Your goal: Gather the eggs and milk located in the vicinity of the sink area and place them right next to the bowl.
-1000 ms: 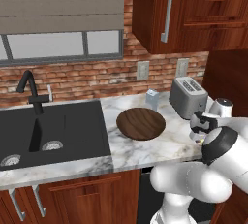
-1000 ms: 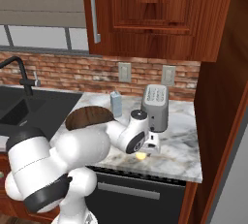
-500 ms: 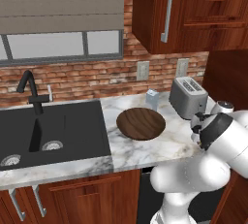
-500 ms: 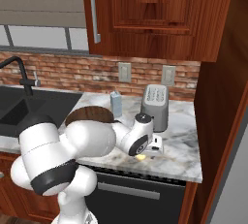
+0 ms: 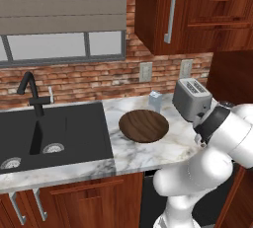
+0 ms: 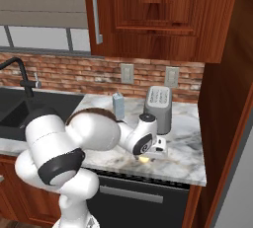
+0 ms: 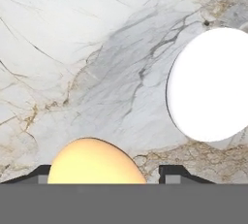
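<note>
One egg (image 7: 92, 162), pale yellow, sits at the bottom centre of the hand view between the two dark fingertips (image 7: 177, 173), on the marble counter (image 7: 87, 63); we cannot tell its long axis, nor whether the jaws already clamp it. In the right base view we see the gripper (image 6: 148, 157) low on the counter, in front of the toaster (image 6: 158, 107), right of the milk (image 6: 118, 105) and the bowl (image 5: 144, 125).
</note>
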